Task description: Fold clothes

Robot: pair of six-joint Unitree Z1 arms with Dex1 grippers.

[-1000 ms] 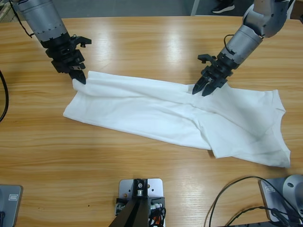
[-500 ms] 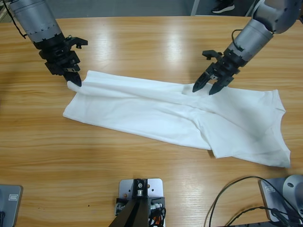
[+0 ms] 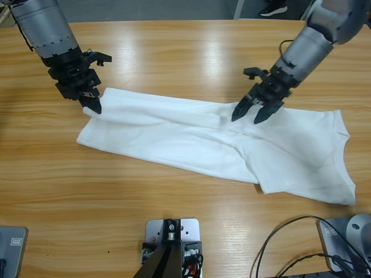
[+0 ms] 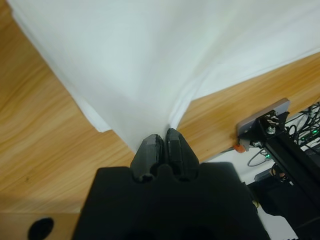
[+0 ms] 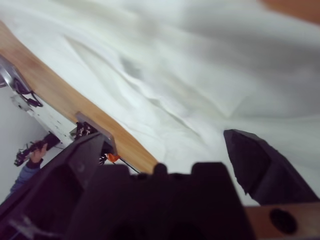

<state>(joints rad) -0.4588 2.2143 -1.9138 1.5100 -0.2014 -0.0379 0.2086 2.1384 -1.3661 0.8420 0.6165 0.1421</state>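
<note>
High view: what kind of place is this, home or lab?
Most likely a robotics lab or test bench. Two grippers, left and right, work a plain white cotton T-shirt on a long wooden table, with loose black cables near its front edge.

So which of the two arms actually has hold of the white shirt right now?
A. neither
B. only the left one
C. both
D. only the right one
B. The left end effector is pinched shut on a corner of the white T-shirt, while the right end effector hangs open over the cloth, gripping nothing.
</note>
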